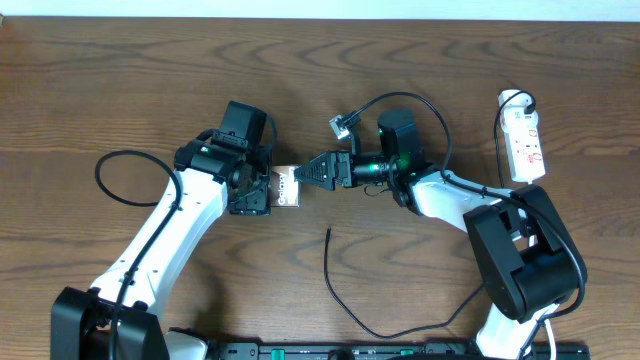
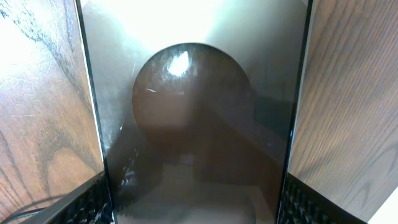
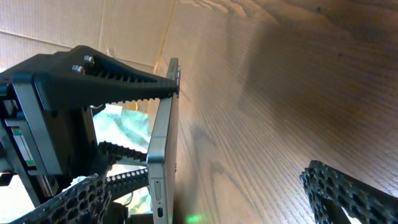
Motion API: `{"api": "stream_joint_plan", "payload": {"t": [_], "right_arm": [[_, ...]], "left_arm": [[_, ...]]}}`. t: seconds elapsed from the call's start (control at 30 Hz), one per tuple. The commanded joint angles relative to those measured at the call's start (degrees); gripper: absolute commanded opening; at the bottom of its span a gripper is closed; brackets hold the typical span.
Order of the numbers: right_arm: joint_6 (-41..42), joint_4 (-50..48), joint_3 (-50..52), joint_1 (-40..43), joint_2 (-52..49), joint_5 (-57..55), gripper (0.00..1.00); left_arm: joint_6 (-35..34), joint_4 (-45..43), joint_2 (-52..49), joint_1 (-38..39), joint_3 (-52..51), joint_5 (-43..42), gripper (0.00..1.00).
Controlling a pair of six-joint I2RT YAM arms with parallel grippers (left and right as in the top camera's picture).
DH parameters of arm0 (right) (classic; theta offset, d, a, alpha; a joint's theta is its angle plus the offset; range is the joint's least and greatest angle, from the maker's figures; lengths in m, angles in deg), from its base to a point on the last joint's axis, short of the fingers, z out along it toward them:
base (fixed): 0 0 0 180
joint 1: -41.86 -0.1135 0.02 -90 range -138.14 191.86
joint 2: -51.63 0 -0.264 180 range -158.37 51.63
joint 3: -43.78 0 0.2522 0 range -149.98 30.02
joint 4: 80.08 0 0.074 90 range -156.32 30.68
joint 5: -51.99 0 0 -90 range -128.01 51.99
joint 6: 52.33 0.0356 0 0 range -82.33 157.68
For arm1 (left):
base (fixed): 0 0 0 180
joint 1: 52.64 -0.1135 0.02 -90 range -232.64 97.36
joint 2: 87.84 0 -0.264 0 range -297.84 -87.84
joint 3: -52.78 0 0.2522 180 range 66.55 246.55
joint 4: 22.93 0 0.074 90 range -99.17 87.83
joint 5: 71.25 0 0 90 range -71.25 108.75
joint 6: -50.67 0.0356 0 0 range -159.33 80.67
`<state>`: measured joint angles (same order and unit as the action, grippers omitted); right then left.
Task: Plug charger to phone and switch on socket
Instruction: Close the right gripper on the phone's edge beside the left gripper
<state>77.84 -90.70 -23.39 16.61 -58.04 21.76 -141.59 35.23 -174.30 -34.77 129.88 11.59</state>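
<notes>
Left wrist cam shows little. The phone (image 2: 193, 124) fills the frame: a glossy dark face w/ glare up top and a round dark reflection, no lettering legible there. Only corners of the ribbed pads (image 2: 87, 202) show at the btm edges. Overhead, the left gripper (image 1: 268, 188) covers most of the phone. Just a short brownish-grey end w/ white lettering sticks out to the right, text too small to read. Right wrist cam gets the phone edge-on, a thin silver side w/ a small slot near the btm, lower end cut off by the frame.

Left gripper is clamped on the phone, mid-table (image 1: 120, 80). Right gripper (image 1: 308, 172) is spread wide w/ nothing in it. Its tips are just beside the phone's exposed end; can't tell if touching. The charger (image 1: 328, 250), a thin black cable, lies loose on the wood. Its free end is below the phone and apart from it, and the other end is lost near the right arm's base. The socket (image 1: 525, 135), a white strip w/ red marks, sits far right, well apart; switch position unreadable.
</notes>
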Motion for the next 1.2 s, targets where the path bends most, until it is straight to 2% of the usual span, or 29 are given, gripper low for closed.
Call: {"api": "stream_joint_plan", "payload": {"t": [0.0,0.43,0.5,0.7,0.83,1.1,1.17], "right_arm": [[-1.22,-0.31,-0.59,-2.19,-0.11,1.07,0.99],[1.86,-1.2,-0.59,-8.28,-0.11,-6.32,0.99],[1.86,-1.75,-0.59,-8.66,-0.11,-6.56,0.94],[2.27,-2.05,-0.59,-9.25,-0.11,-7.43,0.89],[4.26,-2.05,-0.59,-9.27,-0.11,-8.92,0.77],[4.63,-2.23,-0.59,-9.31,-0.11,-8.98,0.61],[4.63,-2.23,-0.59,-9.35,-0.11,-8.98,0.6]], "left_arm": [[-1.88,-0.2,0.59,0.22,0.66,0.33,0.08],[-3.06,-0.57,0.59,0.26,0.66,-3.1,0.07],[-3.06,-0.59,0.59,0.39,0.66,-4.26,0.07],[-3.06,-0.57,0.59,1.11,0.66,-4.61,0.07],[-3.06,-0.57,0.59,1.25,0.66,-4.63,0.07],[-3.06,-0.57,0.59,1.25,0.66,-4.63,0.07],[-3.06,-0.57,0.59,1.25,0.66,-4.61,0.07]]}}
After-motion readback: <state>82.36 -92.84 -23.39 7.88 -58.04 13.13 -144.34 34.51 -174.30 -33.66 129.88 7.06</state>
